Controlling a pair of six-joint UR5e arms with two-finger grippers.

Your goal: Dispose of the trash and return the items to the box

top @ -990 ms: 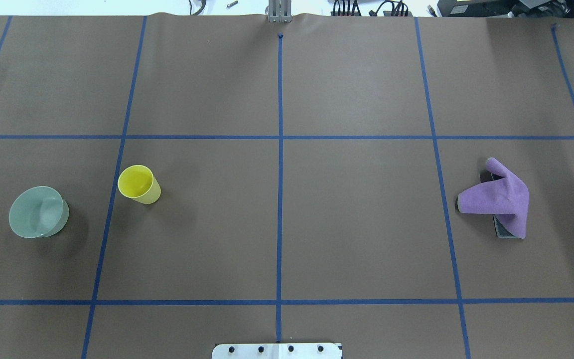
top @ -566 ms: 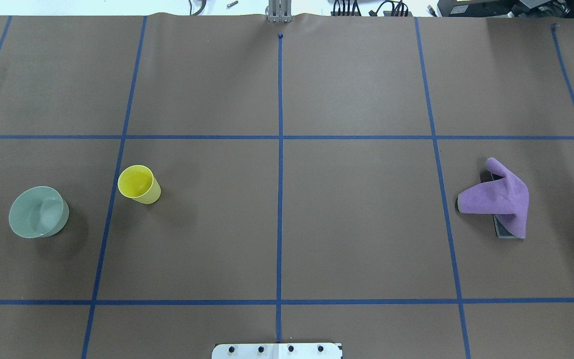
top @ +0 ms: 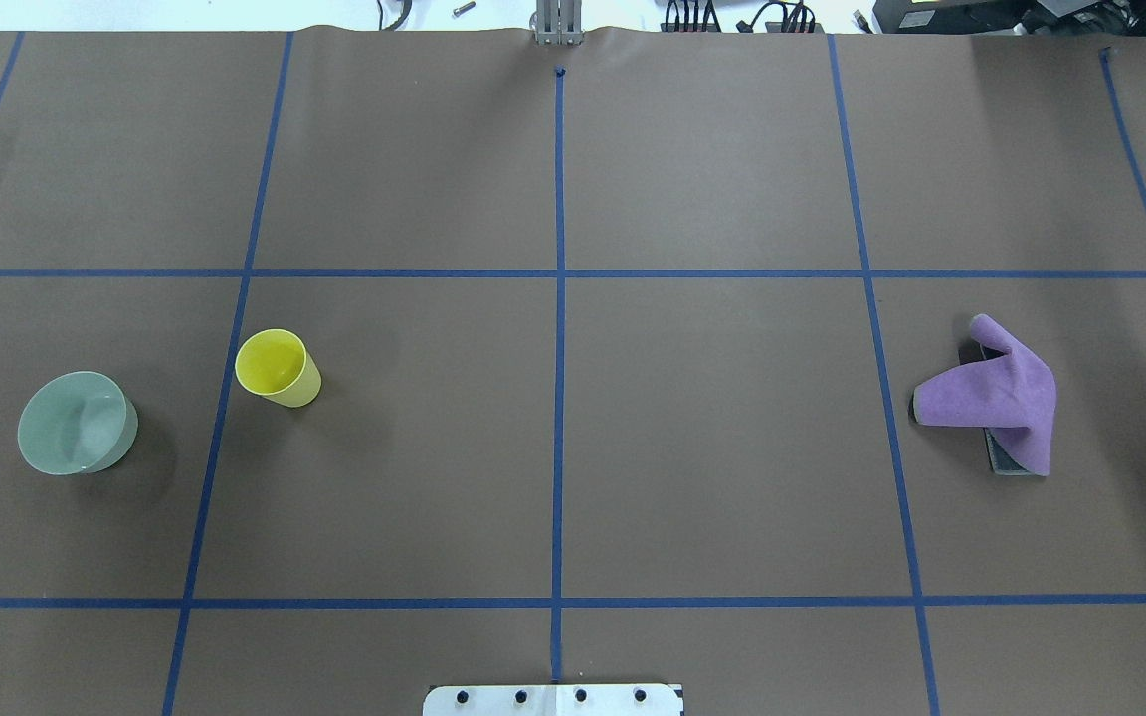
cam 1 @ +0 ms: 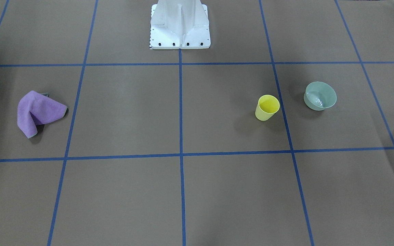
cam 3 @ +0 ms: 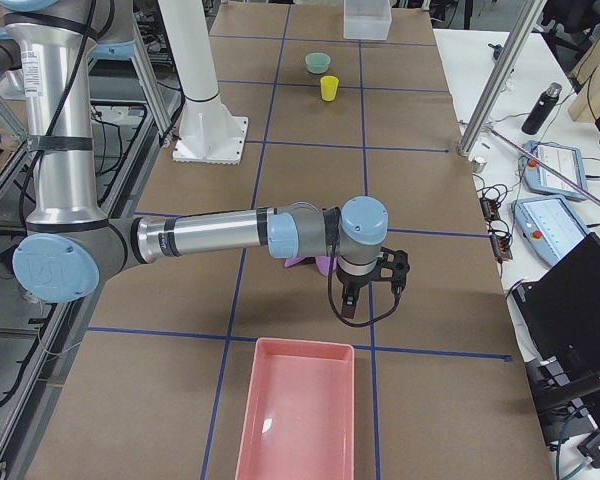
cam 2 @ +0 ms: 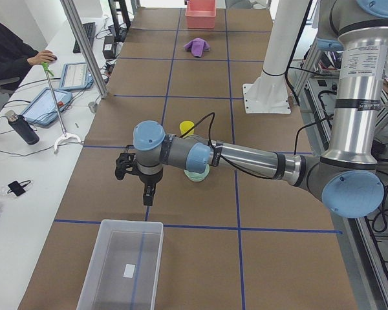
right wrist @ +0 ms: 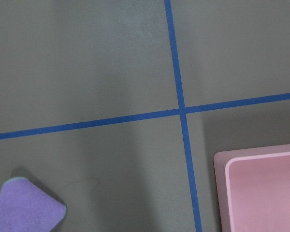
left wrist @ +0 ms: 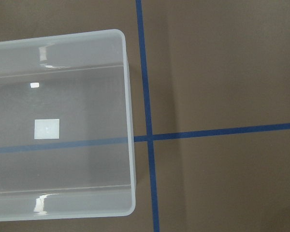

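The pale grey-green bowl (top: 76,423) stands upright at the table's left, and the yellow cup (top: 278,367) stands upright to its right. Both also show in the front view, the bowl (cam 1: 320,95) and the cup (cam 1: 267,107). The frosted box (cam 2: 123,265) sits empty at the table's left end and fills the left half of the left wrist view (left wrist: 58,125). My left gripper (cam 2: 147,192) hangs above the table between the bowl and the box. My right gripper (cam 3: 348,305) hangs between the purple cloth and the pink tray. Both grippers are open.
A crumpled purple cloth (top: 996,393) lies at the table's right, over a dark flat object (top: 1006,459). A pink tray (cam 3: 298,415) sits empty at the table's right end. The white robot pedestal (cam 1: 180,25) stands at the robot's side. Operators' desks line the far edge.
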